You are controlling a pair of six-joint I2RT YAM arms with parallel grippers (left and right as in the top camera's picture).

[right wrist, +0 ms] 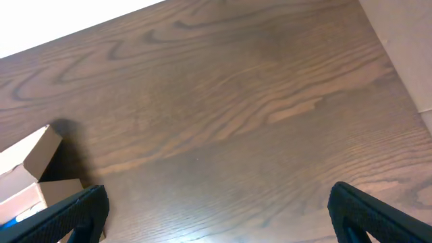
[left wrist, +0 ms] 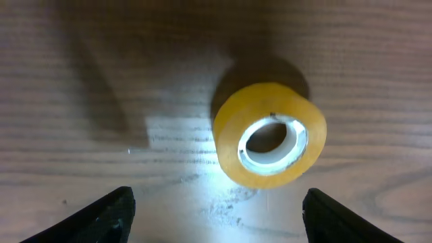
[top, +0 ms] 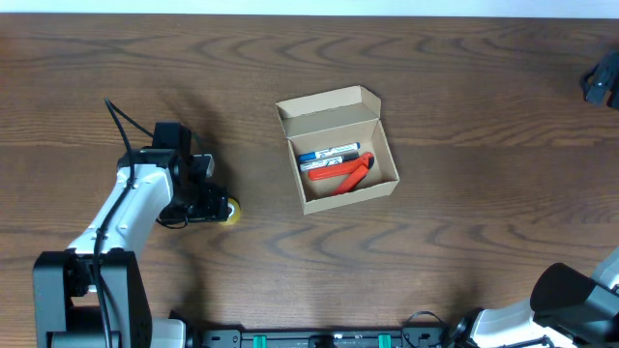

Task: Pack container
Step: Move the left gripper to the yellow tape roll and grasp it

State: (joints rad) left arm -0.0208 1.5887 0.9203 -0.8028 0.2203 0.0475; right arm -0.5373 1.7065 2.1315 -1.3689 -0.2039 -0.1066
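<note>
The container [top: 353, 199] is a tan cardboard box at mid-table, its flap lid standing open at the back. Inside lie a white marker with a blue label [top: 329, 154] and a red-handled tool [top: 345, 173]. A yellow tape roll [top: 233, 212] lies on the table left of the box. My left gripper [top: 215, 202] is open and low beside the roll. In the left wrist view the roll [left wrist: 270, 135] lies just ahead of the open fingers [left wrist: 216, 219], not between them. My right gripper [right wrist: 219, 216] is open and empty, and the box corner [right wrist: 30, 162] shows at its left.
The dark wood table [top: 484, 242] runs to a pale edge at the back. My right gripper shows in the overhead view [top: 602, 82] only at the far right edge. The left arm's cable [top: 121, 130] loops above the table at the left.
</note>
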